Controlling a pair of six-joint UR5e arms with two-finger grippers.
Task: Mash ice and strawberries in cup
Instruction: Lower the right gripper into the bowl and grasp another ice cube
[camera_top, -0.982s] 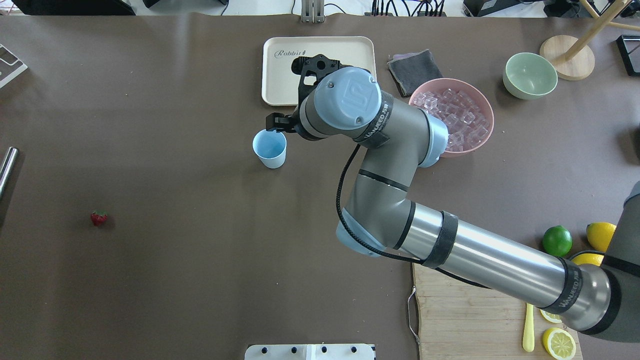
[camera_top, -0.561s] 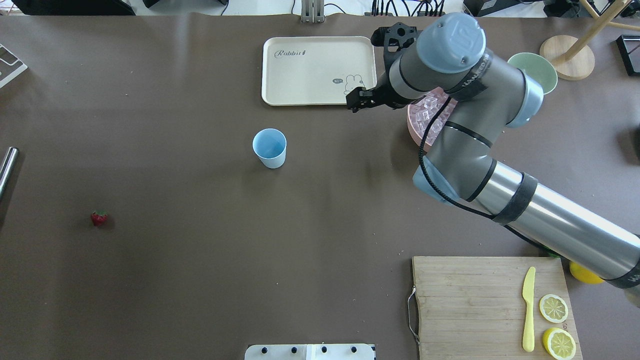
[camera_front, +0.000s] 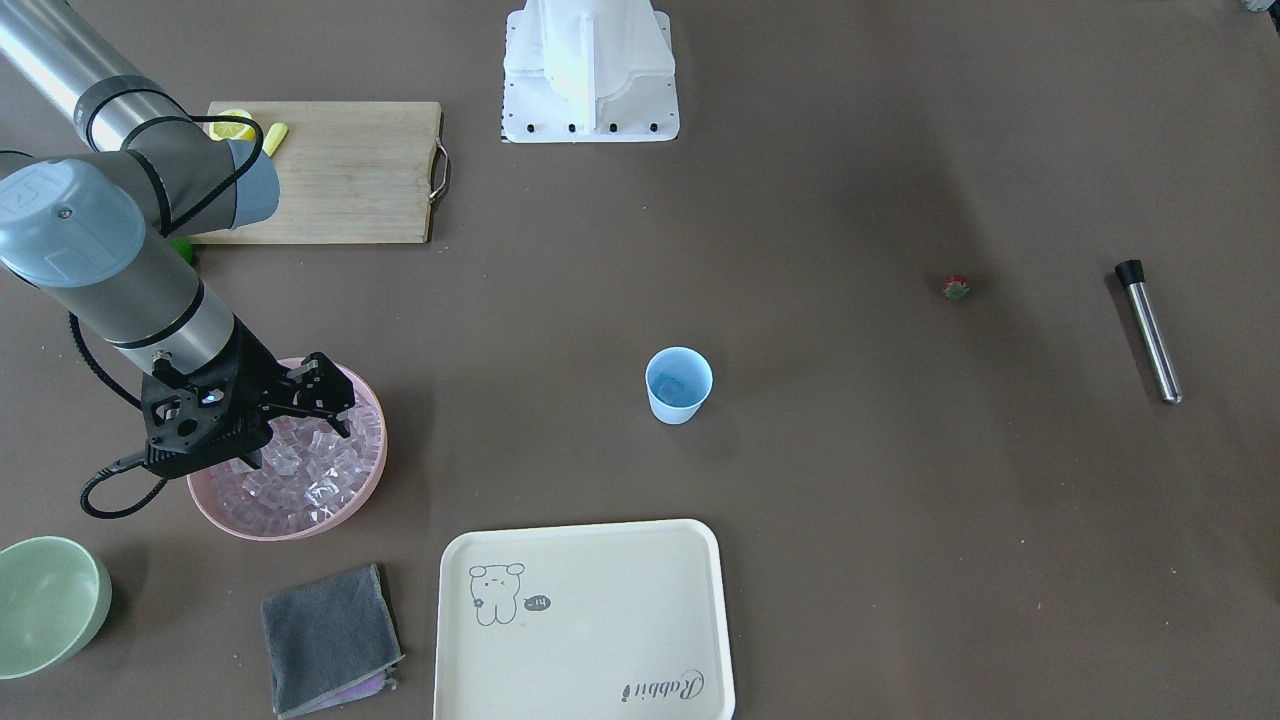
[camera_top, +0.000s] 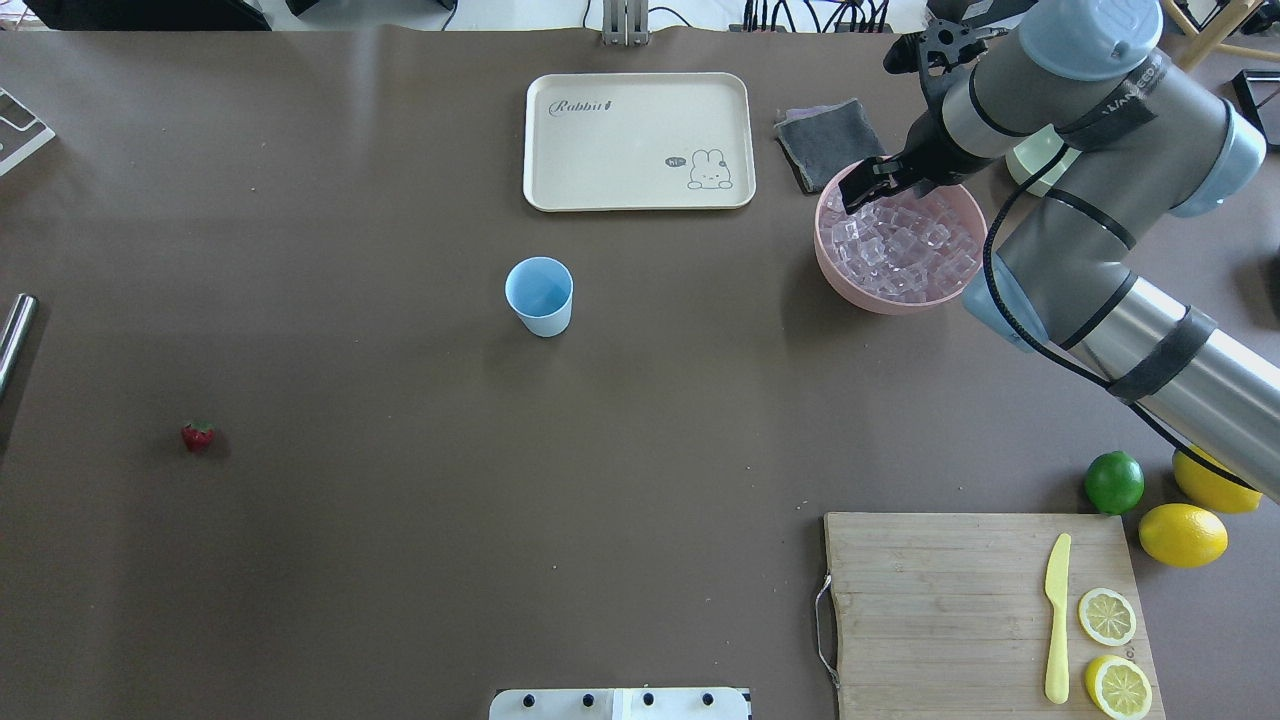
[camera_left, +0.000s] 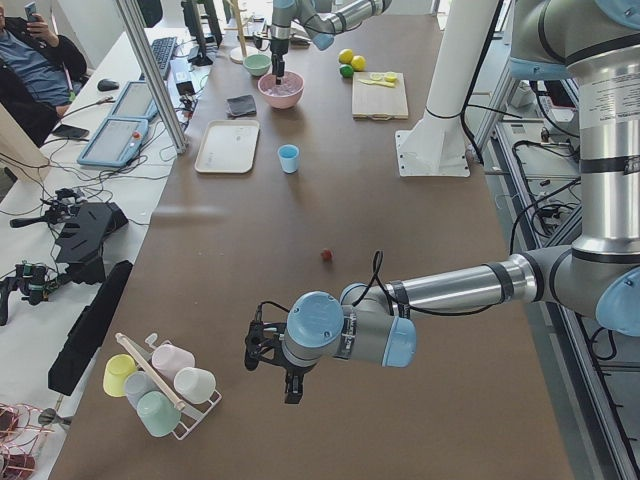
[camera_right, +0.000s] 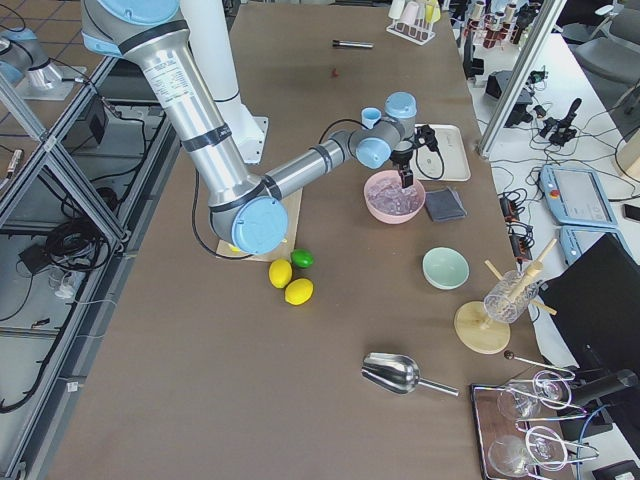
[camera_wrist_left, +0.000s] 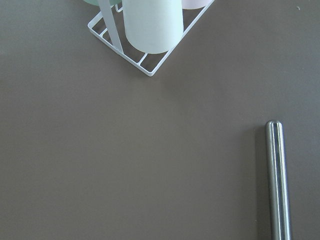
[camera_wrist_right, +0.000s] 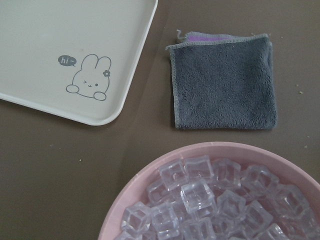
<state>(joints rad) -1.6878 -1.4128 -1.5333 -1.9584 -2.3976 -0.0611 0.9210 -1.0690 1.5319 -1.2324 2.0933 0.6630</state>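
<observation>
Two arms over one brown table (camera_top: 400, 560), taken largest first. Right arm (camera_top: 1090, 250): enters from the overhead view's right side, bends across the pink bowl (camera_top: 836, 270) and ends in the right gripper (camera_top: 862, 188), hung above the bowl's far-left rim, pointing down. Jaws apparently parted, going by the front-facing view, with nothing pinched. Left arm (camera_left: 450, 288): held low at the table's left end, well apart from bowl and cup; left gripper (camera_left: 288, 385) caught only by the side camera, so cannot tell spread from pressed together. Next in size, the bowl: heaped with ice (camera_top: 900, 245), lying straight below the right gripper and a little toward the robot's right, well within that arm's reach and far from the other. Calls for a short drop and a slight shift inward onto the topmost cubes, then a pinch. Smaller again, the cup (camera_top: 540, 295): upright, open mouth up, well apart from the bowl toward the robot's left, between bowl and berry; means a long sideways carry for any cube lifted. Then the steel rod (camera_front: 1150, 335): flat at the left end, long axis running roughly away from the robot, just under the left wrist camera, hence nearer the left arm. Smallest, the strawberry (camera_top: 198, 435): alone on bare table, well to the cup's left and closer to the robot, nearer the left gripper than the right.
</observation>
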